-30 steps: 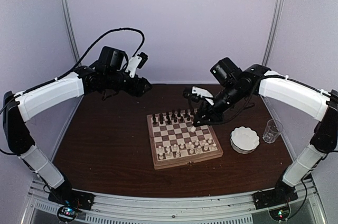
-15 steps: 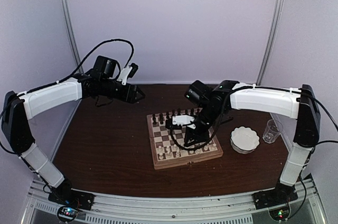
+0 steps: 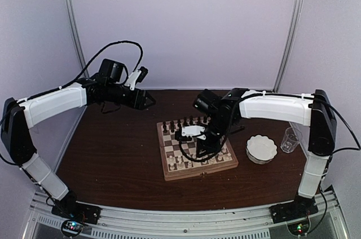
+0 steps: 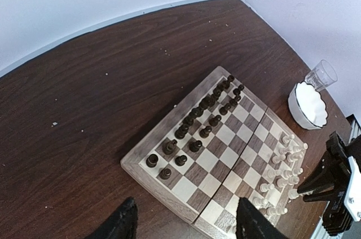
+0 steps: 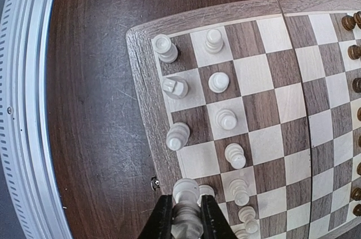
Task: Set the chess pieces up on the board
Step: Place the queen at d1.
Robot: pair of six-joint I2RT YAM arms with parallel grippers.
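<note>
Wood board sits mid bench, brown & cream squares. Dark pieces line its far side, white pieces the near side. Wavy white bowl & clear glass stand on the right. Right arm hides mid board from above. Right end effector pinches a white piece, bottom cut off. Left end effector is spread.

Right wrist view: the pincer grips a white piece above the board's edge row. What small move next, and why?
Probably lower it straight down. The right pincer is shut on a white piece over the board's edge row, in line with three seated white pieces.
</note>
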